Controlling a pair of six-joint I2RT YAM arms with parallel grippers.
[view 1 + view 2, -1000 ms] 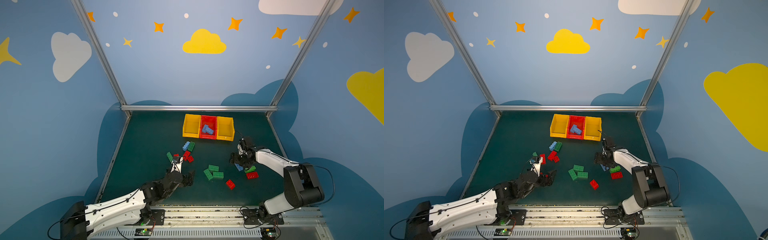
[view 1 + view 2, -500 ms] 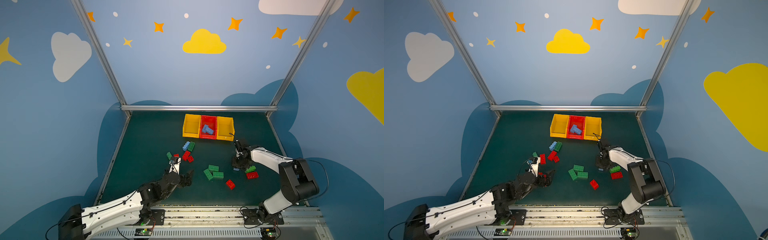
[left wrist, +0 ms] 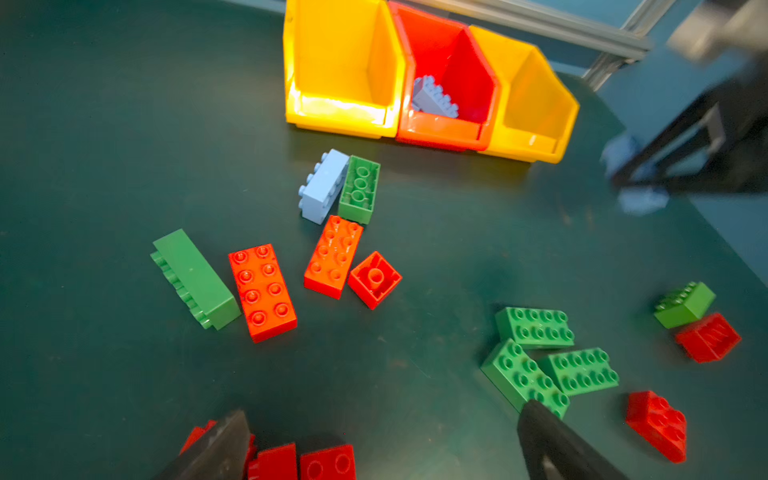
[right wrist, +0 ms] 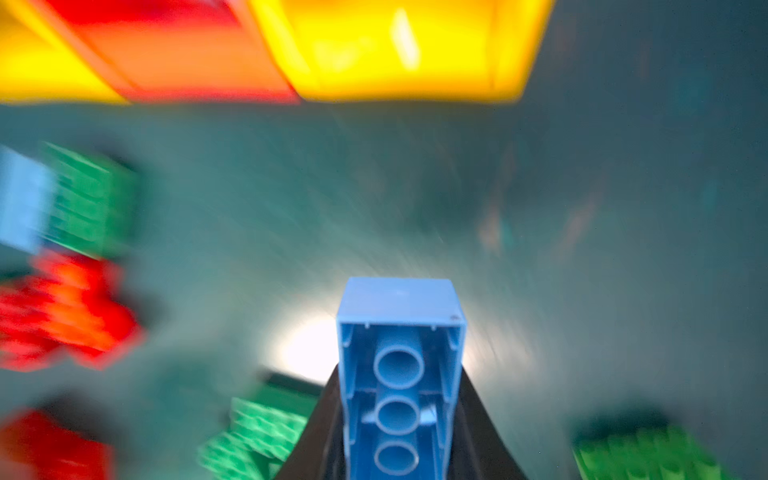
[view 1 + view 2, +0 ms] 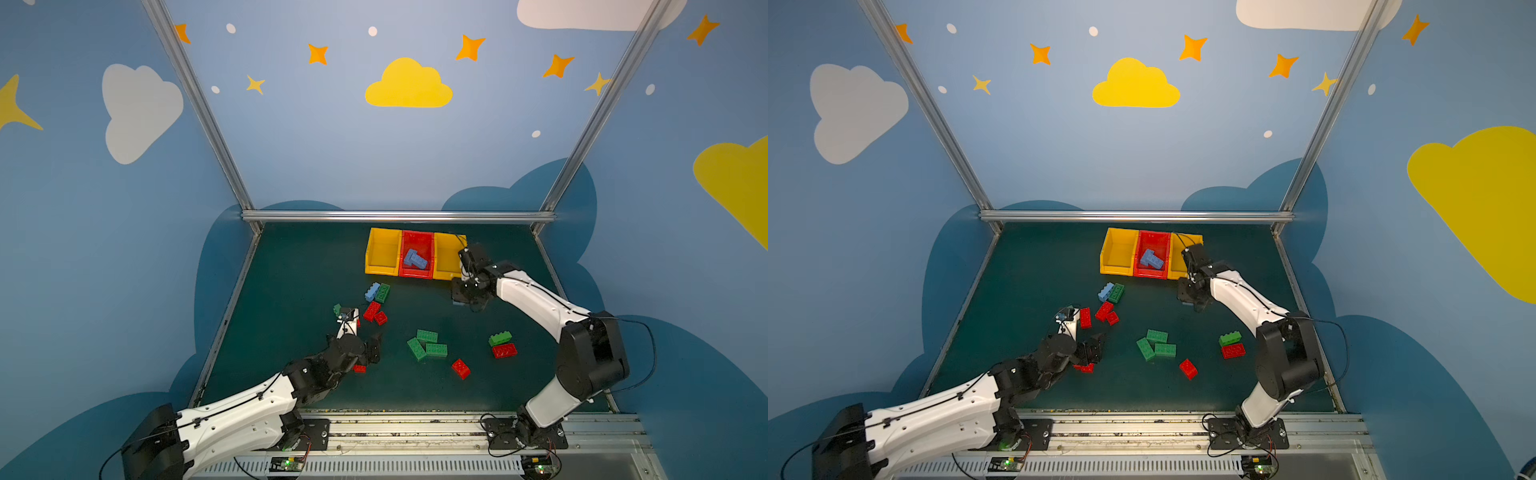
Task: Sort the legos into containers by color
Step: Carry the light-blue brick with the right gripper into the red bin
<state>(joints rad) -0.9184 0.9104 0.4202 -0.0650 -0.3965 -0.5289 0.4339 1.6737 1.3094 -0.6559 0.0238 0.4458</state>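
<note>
The right gripper [image 4: 399,432] is clamped on a light blue brick [image 4: 399,316], its hollow underside facing the wrist camera, just on the near side of the right yellow bin [image 5: 444,270]. The left gripper [image 3: 382,440] hangs at near left, its fingers wide apart over small red bricks [image 3: 307,461]. Other light blue bricks [image 5: 414,259] lie in the middle red bin [image 5: 415,272]. Three green bricks [image 5: 428,347] sit clustered on the green mat [image 5: 291,291].

Red, green and blue bricks [image 5: 436,350] lay scattered before three joined bins [image 5: 380,254], yellow-red-yellow. The red bin [image 5: 416,272] held blue bricks [image 5: 415,259]. One blue brick [image 4: 399,374] was gripped, underside exposed.
</note>
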